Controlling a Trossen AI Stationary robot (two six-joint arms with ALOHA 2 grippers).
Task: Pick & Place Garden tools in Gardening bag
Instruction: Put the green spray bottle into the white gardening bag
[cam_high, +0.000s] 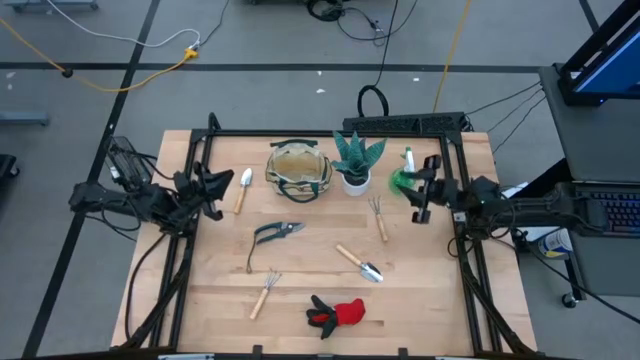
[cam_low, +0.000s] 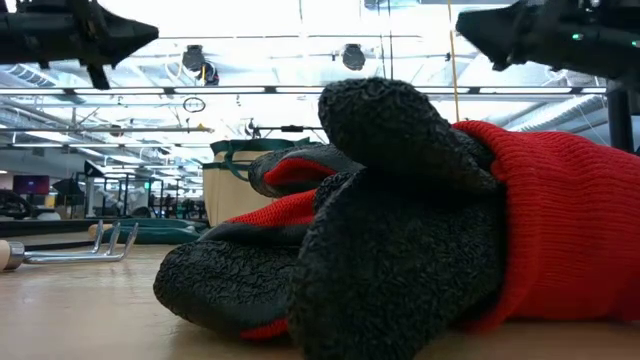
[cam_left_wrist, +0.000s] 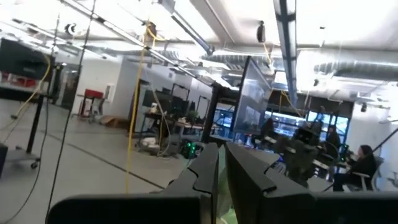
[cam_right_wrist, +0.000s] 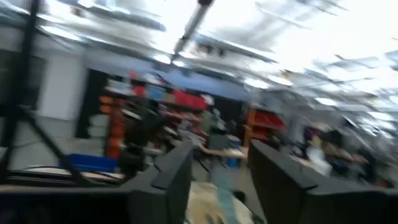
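The right gripper (cam_high: 421, 190), parted and empty, hovers beside the spray bottle (cam_high: 406, 172), plant pot (cam_high: 355, 181) between it and the bag (cam_high: 298, 170).

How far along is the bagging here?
Nothing looks packed: gardening bag shows no tool inside. Neither arm holds anything; left tool and right tool hover at table edges. Shears, trowels, fork, rake, gloves and spray bottle remain.

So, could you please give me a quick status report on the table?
Left claw nearly shut, empty, at table's left edge. Right claw open, empty, by spray bottle. Gardening bag upright; tools still on table. Nothing blocking bag.
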